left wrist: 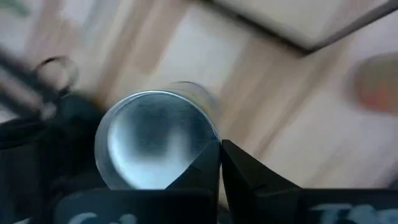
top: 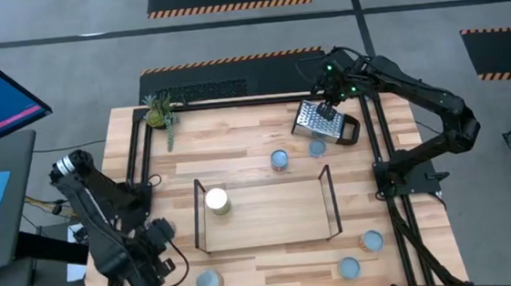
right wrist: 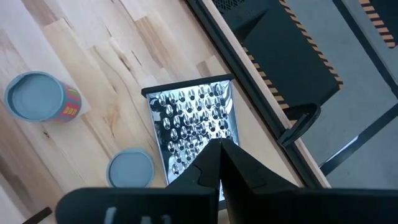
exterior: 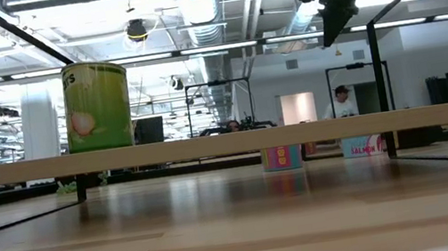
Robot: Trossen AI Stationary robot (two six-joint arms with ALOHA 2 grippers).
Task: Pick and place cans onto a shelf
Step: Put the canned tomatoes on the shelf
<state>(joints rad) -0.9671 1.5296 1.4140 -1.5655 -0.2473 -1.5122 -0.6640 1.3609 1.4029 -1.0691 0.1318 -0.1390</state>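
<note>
Looking at the shelf (top: pixel 268 245) first: black wire frame on a light wood base, mid-table. You've got one can inside, white-topped can (top: pixel 216 200), at the 10 o'clock corner of the frame, upright. In the low view it's the green-yellow labelled tin (exterior: pixel 98 106) standing on the shelf board. Rest of the shelf holds nothing.

Other cans, all upright on the table, outside the shelf:
- two at 12 o'clock of the shelf: one (top: pixel 279 160) just beyond the back wire, one (top: pixel 317 147) near the grater (top: pixel 318 120)
- two at 4 o'clock: (top: pixel 371 240) and (top: pixel 348 266)
- one at 7 o'clock, (top: pixel 208 282), near the table's front edge

Left gripper (top: pixel 166 260) is above another can, left of the shelf. Left wrist view: fingers (left wrist: pixel 245 171) pressed together, tips meeting; the can's silvery top (left wrist: pixel 152 140) is right next to them, not between them. Can't tell if the tips touch its rim. Nothing held.

Right gripper (top: pixel 326 110) is over the grater at the table's 1 o'clock corner. Right wrist view: fingers (right wrist: pixel 239 171) closed tip to tip, pointing at the perforated face; whether they touch it, can't tell. Two blue-topped cans (right wrist: pixel 34 96) (right wrist: pixel 130 169) lie beside the grater.
</note>
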